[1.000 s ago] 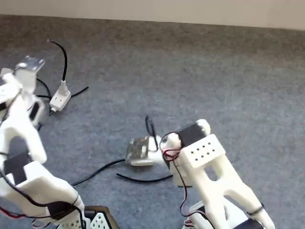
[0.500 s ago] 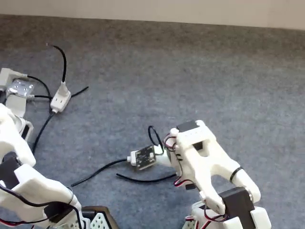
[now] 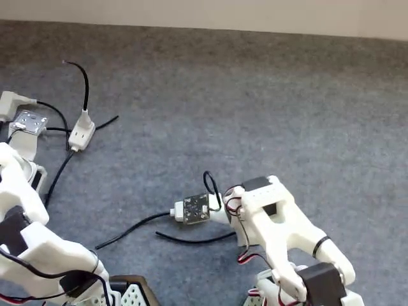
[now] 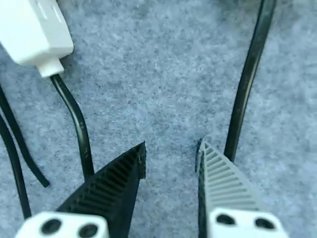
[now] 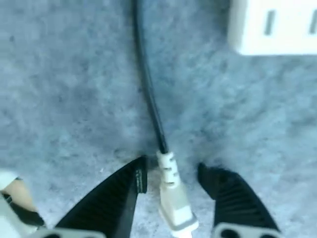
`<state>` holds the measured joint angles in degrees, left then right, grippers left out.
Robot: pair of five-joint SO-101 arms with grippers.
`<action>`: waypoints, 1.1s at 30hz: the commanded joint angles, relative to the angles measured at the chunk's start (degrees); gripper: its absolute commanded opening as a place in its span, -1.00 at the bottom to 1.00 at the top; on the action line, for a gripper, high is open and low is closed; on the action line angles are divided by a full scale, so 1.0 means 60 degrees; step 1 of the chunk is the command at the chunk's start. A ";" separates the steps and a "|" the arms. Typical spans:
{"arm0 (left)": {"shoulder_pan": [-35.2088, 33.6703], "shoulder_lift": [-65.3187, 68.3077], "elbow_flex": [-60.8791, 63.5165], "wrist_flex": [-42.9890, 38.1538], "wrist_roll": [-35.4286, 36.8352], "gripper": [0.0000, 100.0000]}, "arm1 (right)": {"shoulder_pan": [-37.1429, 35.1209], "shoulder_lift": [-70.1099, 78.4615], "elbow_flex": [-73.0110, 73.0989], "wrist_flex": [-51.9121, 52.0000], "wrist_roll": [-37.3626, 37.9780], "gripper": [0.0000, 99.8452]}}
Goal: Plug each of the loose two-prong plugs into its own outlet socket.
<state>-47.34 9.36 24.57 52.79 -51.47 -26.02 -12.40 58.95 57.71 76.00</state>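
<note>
In the right wrist view my right gripper is open, its fingers on either side of a small white two-prong plug. The plug's black cord runs away over the grey carpet. A white outlet socket with two slots lies farther off. My left gripper is open low over bare carpet. A white block on a black cord lies ahead of it to one side, and another black cord passes beside the grey finger. From above, a white outlet piece lies at the left.
Grey carpet covers the whole floor, bare at the back and right. Loose black cords trail between the two arms. Another white plug sits at the far left edge beside the left arm.
The right arm has come down, bringing its gripper low beside the plug. The left arm has dropped from a raised pose to the carpet near the cords.
</note>
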 commanded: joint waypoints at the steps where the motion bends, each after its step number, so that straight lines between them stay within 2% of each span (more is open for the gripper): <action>1: -0.0007 -0.0242 0.0081 -0.0029 -0.0073 -0.61 | -0.0037 0.0139 0.0198 -0.0520 -0.0147 -0.70; 12: -0.0051 -0.0227 0.0095 -0.0029 -0.0073 -0.61 | -0.0388 0.0125 0.0212 -0.0418 -0.0205 -0.79; 18: -0.0051 -0.0227 0.0110 -0.0015 -0.0073 -0.61 | -0.0960 0.0125 0.0183 0.0432 -0.0220 -0.79; 27: -0.0066 -0.0227 0.0110 -0.0015 -0.0073 -0.61 | -0.1033 0.0139 0.0198 0.0432 -0.0234 -0.81; 30: -0.0037 -0.0227 0.0110 0.0015 -0.0073 -0.61 | -0.1033 0.0139 0.0168 0.0403 -0.1187 -1.00; 33: 0.0051 -0.0227 0.0095 -0.0015 -0.0073 -0.61 | -0.1033 0.0139 -0.0051 0.0344 -0.2110 -0.99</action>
<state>-47.69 9.27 24.66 52.79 -51.47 -30.07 -12.48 58.42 59.12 67.91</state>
